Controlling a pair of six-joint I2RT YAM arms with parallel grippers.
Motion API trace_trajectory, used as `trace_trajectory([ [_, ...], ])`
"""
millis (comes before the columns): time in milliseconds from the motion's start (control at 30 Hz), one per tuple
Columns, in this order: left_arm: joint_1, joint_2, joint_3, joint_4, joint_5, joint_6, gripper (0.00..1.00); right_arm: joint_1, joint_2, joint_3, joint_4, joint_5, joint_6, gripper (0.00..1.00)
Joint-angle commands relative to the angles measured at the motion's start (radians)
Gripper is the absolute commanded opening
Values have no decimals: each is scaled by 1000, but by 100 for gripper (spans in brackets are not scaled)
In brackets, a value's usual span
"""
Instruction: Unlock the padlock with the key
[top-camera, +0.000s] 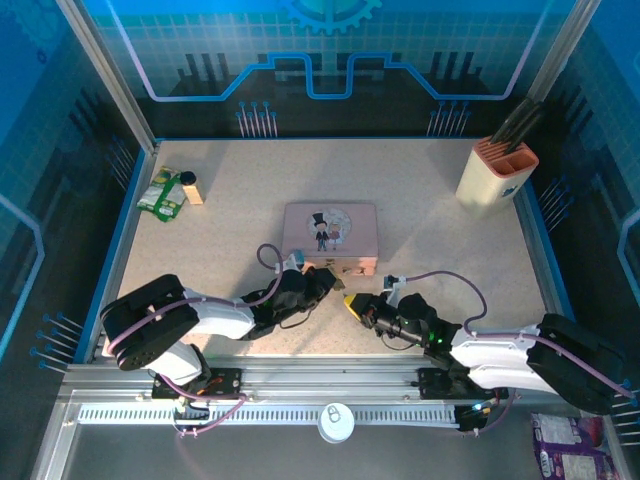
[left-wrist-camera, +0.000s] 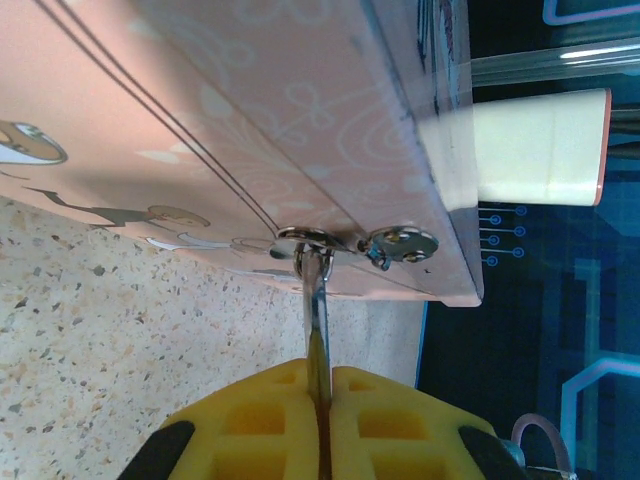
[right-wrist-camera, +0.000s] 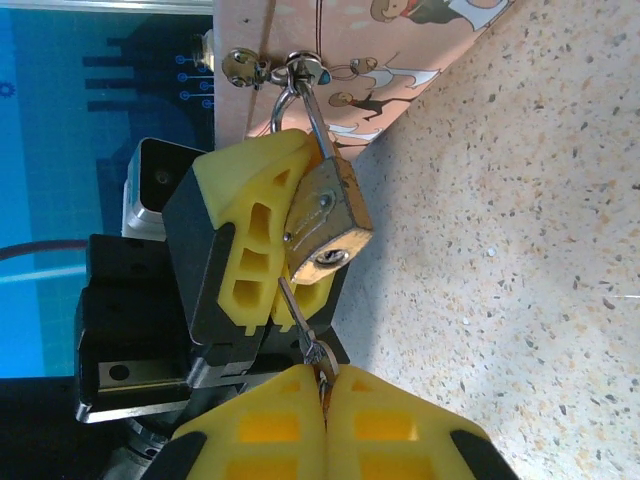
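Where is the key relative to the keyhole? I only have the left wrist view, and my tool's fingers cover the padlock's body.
Observer: The right tool is shut on the key, aimed at the bottom of the padlock.
Operator: Is it inserted?
Observer: It looks not: the keyhole shows empty, and the key's tip sits at the corner beside it.
Operator: And the arms?
Observer: From above, the left tool and right tool sit close together at the pink tin, on its near side.

White-and-black arms (top-camera: 215, 320), lilac cables (top-camera: 263, 260), yellow ribbed tool fingers (left-wrist-camera: 400, 425), black wrist housings (right-wrist-camera: 130, 340)
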Motion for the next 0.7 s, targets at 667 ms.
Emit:
trace_trajectory([
  [667,-30,-48,-2,143,-39,24,0,0,-29,-5,-60,20,39,0],
])
